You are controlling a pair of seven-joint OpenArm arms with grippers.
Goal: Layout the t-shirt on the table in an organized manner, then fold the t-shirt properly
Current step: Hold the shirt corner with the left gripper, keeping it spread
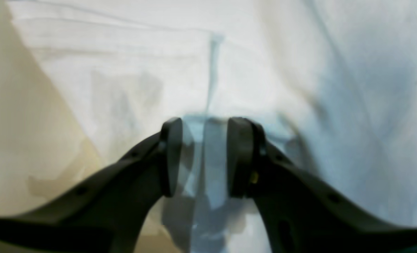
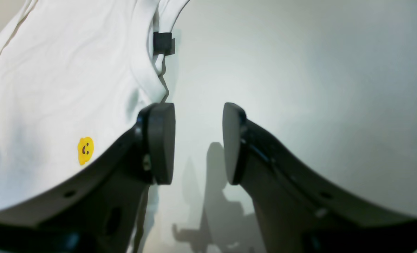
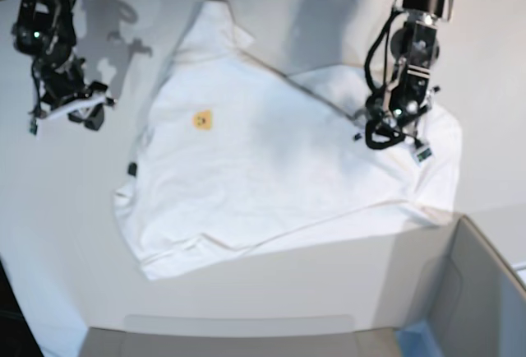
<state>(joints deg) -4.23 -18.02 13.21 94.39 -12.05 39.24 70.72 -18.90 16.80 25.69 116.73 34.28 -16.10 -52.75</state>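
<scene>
The white t-shirt (image 3: pixel 271 168) lies spread on the table (image 3: pixel 320 3), plain side up, with a yellow smiley label (image 3: pixel 202 119) and a small black tag (image 3: pixel 131 169) at its left edge. My left gripper (image 3: pixel 393 136) hangs low over the shirt's right part. In the left wrist view its pads stand apart, and my left gripper (image 1: pixel 205 128) has wrinkled cloth (image 1: pixel 299 70) showing blurred between them. My right gripper (image 3: pixel 72 112) is off the shirt at the far left. In the right wrist view my right gripper (image 2: pixel 198 116) is open over bare table (image 2: pixel 299 70), beside the black tag (image 2: pixel 163 43) and the yellow label (image 2: pixel 85 150).
A grey box-like corner piece (image 3: pixel 485 291) stands at the front right, close to the shirt's lower right corner. The grey piece runs along just below the shirt's hem. Arm shadows fall on the table at the back left.
</scene>
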